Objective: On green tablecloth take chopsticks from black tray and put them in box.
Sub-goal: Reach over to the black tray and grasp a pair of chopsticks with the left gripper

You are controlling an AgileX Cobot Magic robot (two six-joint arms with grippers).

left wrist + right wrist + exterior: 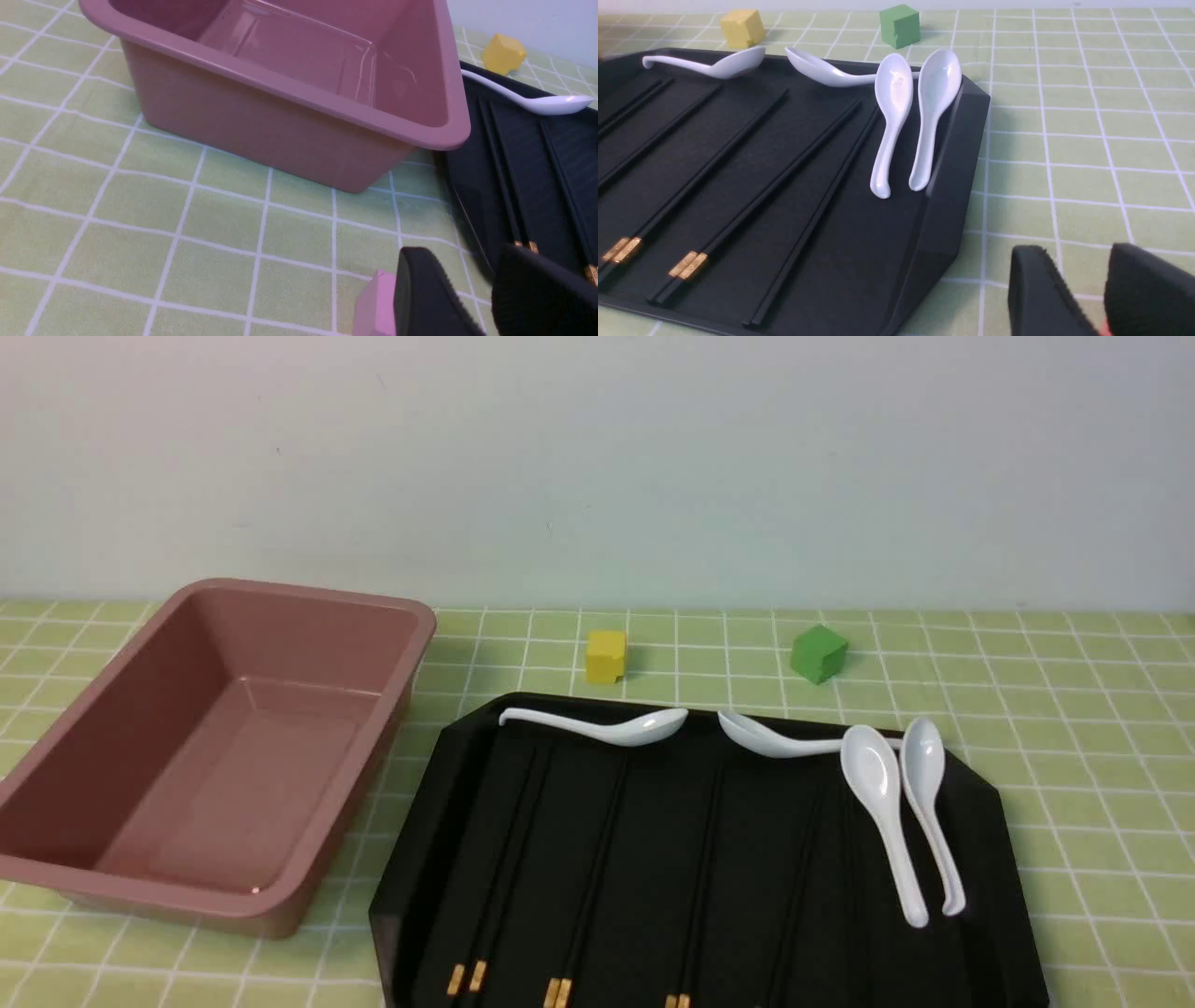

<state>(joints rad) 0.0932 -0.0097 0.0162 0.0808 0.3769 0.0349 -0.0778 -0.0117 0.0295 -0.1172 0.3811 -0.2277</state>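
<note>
**Clerk:** Item one, nearest to you: the pincers. How did they stand?

**Arm:** My left gripper (465, 255) hung low over the green tablecloth (1074, 728). Its black fingers (420, 289) stood apart with nothing between them. My right gripper (1076, 255) was the same: jaws parted, nothing gripped, over bare cloth just off the tray's right-hand corner.

**Clerk:** Item two, the task's thing?

**Arm:** The chopsticks (591, 887) all lay flat on the black tray (985, 821), in pairs and roughly parallel. They ran from the bottom edge of the front frame up toward its centre. Three pairs showed gold bands at the bottom edge; a further pair to the right was faint against the black. The tray filled the lower centre and lower right of the frame.

**Clerk:** Item three, other tray contents?

**Arm:** There were four white spoons (882, 803). Two lay side by side, touching, at the right of the tray with their bowls toward the far rim. Two lay crosswise along that far rim, and the handle of the right-hand one ran under the bowls of the lengthwise pair.

**Clerk:** Item four, the receptacle?

**Arm:** The box (131, 709) was a pink tub standing upright on the cloth in the left half of the frame. It sat just beside the tray's left edge; I could not tell whether the two touched.

**Clerk:** Item five, the far end?

**Arm:** Beyond the tray were a yellow cube (606, 656), above centre, and a green cube (819, 653), right of it and well apart. Behind them stood a pale wall (597, 457).
</note>
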